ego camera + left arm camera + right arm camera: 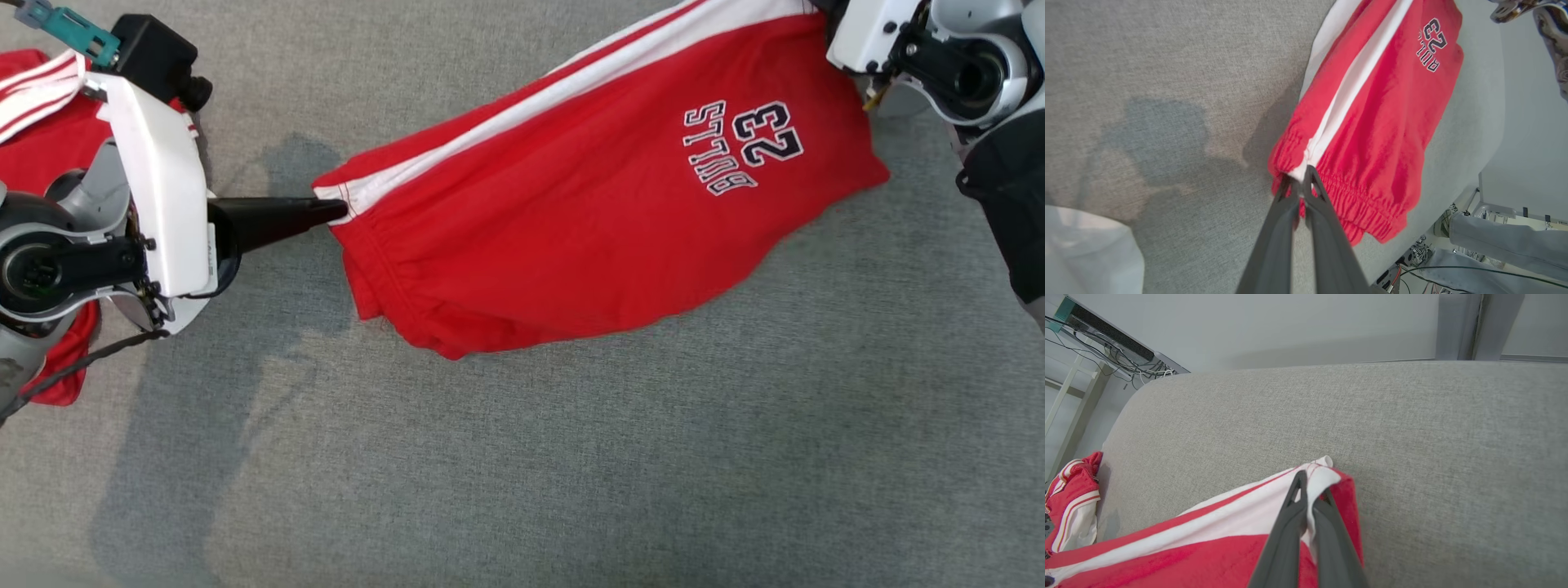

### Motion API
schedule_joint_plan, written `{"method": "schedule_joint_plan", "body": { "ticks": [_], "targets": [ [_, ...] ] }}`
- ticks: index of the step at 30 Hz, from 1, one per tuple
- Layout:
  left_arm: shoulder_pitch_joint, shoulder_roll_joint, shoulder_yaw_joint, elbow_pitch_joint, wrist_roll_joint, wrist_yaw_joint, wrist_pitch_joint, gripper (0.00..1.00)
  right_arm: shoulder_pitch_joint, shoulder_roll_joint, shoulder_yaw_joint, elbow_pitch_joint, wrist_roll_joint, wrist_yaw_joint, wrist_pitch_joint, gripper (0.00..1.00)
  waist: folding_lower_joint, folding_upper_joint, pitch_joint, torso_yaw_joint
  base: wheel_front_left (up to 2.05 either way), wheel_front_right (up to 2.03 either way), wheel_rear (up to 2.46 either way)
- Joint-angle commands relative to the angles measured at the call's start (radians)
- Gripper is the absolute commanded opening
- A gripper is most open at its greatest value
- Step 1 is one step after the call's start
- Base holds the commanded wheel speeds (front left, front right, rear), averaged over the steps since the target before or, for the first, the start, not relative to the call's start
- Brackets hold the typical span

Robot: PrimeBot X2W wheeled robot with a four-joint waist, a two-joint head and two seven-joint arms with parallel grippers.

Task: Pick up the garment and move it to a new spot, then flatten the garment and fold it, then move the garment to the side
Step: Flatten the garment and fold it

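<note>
The garment (588, 220) is a pair of red shorts with a white side stripe and a "23 BULLS" print, stretched across the grey cushion. My left gripper (339, 211) is shut on the waistband corner at the white stripe; the left wrist view shows the same pinch, left gripper (1301, 181) on the gathered elastic of the shorts (1372, 122). My right gripper (1312, 486) is shut on the opposite hem corner of the shorts (1208, 543), by the white stripe. In the head view the right wrist housing (939, 57) hides that grip.
Grey upholstered surface (571, 457) spreads wide in front. Another red and white garment (41, 122) lies at the far left under my left arm, also red cloth (1073, 498) at the cushion's edge. A person's legs in jeans (1502, 241) stand beside the cushion.
</note>
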Motion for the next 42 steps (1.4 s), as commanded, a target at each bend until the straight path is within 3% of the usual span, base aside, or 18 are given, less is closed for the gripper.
{"method": "schedule_joint_plan", "body": {
  "ticks": [1,5,6,7,8,9,10,11,18,24,29,30,42],
  "targets": [
    [-0.016,0.003,0.011,0.001,0.004,0.0,0.003,0.0,-0.015,0.004,-0.001,0.01,-0.01,0.0,-0.013,0.0,0.0,0.0,0.017,0.009,0.0,0.0,0.0],
    [-0.016,0.003,0.011,0.004,0.014,0.0,0.022,0.0,-0.042,0.023,0.009,0.035,-0.021,0.0,-0.027,0.0,0.0,0.0,0.029,0.013,0.0,0.0,0.0],
    [-0.016,0.001,0.015,0.004,0.016,0.0,0.022,0.0,-0.046,0.029,0.012,0.039,-0.022,0.0,-0.028,0.07,0.0,0.0,0.031,0.013,0.0,0.0,0.0],
    [-0.016,-0.001,0.018,0.004,0.018,0.0,0.02,0.0,-0.049,0.032,0.016,0.041,-0.023,0.0,-0.033,0.33,0.0,0.0,0.032,0.014,0.0,0.0,0.0],
    [-0.016,-0.002,0.021,0.003,0.02,0.0,0.017,0.0,-0.051,0.035,0.019,0.044,-0.023,0.0,-0.036,0.72,0.0,0.0,0.033,0.014,0.0,0.0,0.0],
    [-0.015,-0.003,0.023,0.004,0.024,0.0,0.015,0.18,-0.052,0.037,0.021,0.046,-0.022,0.0,-0.04,1.0,0.0,0.0,0.033,0.013,0.0,0.0,0.0],
    [-0.014,-0.003,0.024,0.004,0.029,0.0,0.013,0.5,-0.051,0.04,0.024,0.048,-0.019,0.0,-0.044,1.0,0.0,0.0,0.033,0.013,0.0,0.0,0.0],
    [-0.012,-0.005,0.025,0.005,0.031,0.0,0.011,1.0,-0.05,0.042,0.026,0.05,-0.016,0.0,-0.045,1.0,0.0,0.0,0.032,0.012,0.0,0.0,0.0],
    [0.008,0.008,0.032,0.026,0.044,0.0,0.008,1.0,-0.022,0.038,0.051,0.035,-0.003,0.0,-0.09,1.0,0.0,0.0,-0.013,-0.007,0.0,0.0,0.0],
    [0.026,0.037,0.027,0.058,0.109,0.0,-0.059,1.0,0.037,0.003,0.092,-0.018,-0.011,0.0,-0.214,1.0,0.0,0.0,-0.104,-0.033,0.0,0.0,0.0],
    [0.064,0.058,0.042,0.079,0.23,0.0,-0.32,1.0,0.117,-0.019,0.122,-0.042,0.006,0.0,-0.353,1.0,0.0,0.0,-0.194,-0.055,0.0,0.0,0.0],
    [0.064,0.058,0.042,0.079,0.23,0.0,-0.32,1.0,0.117,-0.019,0.122,-0.042,0.006,0.0,-0.353,1.0,0.0,0.0,-0.194,-0.055,0.0,0.0,0.0],
    [0.279,0.048,0.085,0.111,0.342,0.02,-0.855,1.0,0.272,-0.026,0.18,0.066,0.042,0.0,-0.55,1.0,0.0,0.0,-0.282,-0.012,0.0,0.0,0.0]
  ]
}}
